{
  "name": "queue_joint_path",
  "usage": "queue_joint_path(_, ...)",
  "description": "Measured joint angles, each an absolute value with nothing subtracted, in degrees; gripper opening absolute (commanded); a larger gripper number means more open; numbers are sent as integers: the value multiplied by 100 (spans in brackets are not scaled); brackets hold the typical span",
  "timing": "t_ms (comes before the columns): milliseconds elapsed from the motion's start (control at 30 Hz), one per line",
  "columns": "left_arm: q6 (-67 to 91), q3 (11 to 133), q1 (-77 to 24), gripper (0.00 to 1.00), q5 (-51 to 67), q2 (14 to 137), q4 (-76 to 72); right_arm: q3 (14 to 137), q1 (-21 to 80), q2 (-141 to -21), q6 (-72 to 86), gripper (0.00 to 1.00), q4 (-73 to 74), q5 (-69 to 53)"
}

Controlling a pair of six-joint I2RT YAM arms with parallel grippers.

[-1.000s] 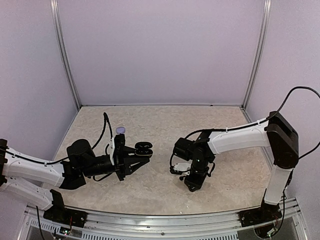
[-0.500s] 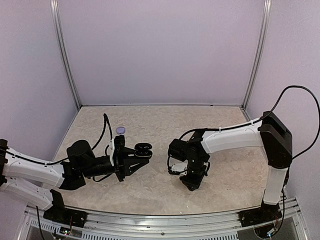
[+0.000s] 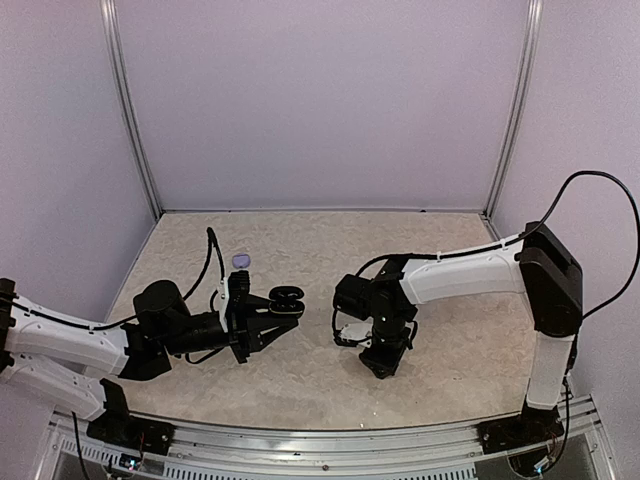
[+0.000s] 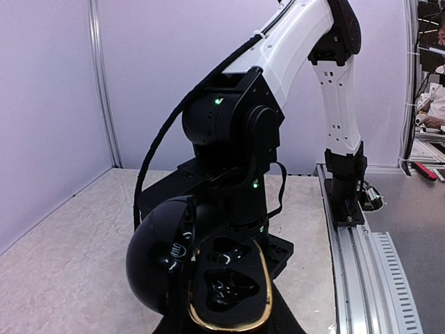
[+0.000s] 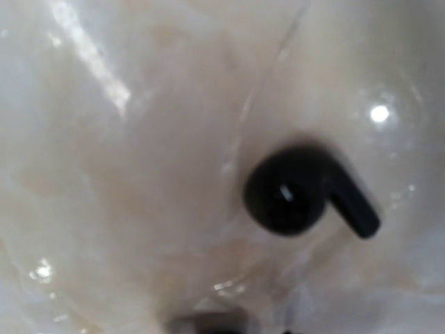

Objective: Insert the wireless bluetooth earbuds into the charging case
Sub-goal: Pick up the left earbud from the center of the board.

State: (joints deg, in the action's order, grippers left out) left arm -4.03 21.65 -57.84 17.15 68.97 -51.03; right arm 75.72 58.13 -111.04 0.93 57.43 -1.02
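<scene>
Top view: my left gripper [image 3: 288, 310] is pressed together on the black charging case [image 3: 287, 296], which sits at the tips of the fingers. The case lies at about 9 o'clock from my right gripper [image 3: 381, 366], and the two are apart. My right gripper points down at the marbled table [image 3: 300, 385]. Whether its jaws are spread or closed, I cannot tell from any view. A small lavender object [image 3: 241, 261] rests on the table at about 11 o'clock from the case, well apart from both grippers.

Left wrist view: the case stands open. Its domed lid [image 4: 156, 261] hangs at 9 o'clock from the base, and a gold rim [image 4: 263, 292] edges the base. Two sockets show inside the rim, one at 12 o'clock and one at 6 o'clock. I cannot tell what the glossy lower socket contains. My right arm [image 4: 236, 132] fills the background behind the case.

Right wrist view, blurred: one black earbud [image 5: 288, 197] lies on the table, right of centre. Its round head is toward 9 o'clock and its stem points toward 4 o'clock. My right fingers cannot be made out here, and nothing I can see touches the earbud.
</scene>
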Motion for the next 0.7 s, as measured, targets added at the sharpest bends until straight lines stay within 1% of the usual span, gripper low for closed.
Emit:
queue_joint_path(233, -403, 2165, -5784, 0, 1715, 6897, -5105, 7572, 5835, -11135, 93, 35, 5760, -102)
queue_joint_path(467, -403, 2165, -5784, 0, 1712, 6897, -5103, 7585, 5843, -11212, 91, 29, 5760, -71)
queue_joint_path(533, -403, 2165, -5784, 0, 1712, 6897, -5103, 7592, 5843, -11218, 91, 29, 5765, -58)
queue_joint_path(633, -403, 2165, -5784, 0, 1715, 6897, -5103, 7607, 5843, -11229, 93, 35, 5771, -56)
queue_joint_path(700, -403, 2165, -5784, 0, 1715, 6897, -5103, 7614, 5846, -11233, 89, 35, 5784, -67)
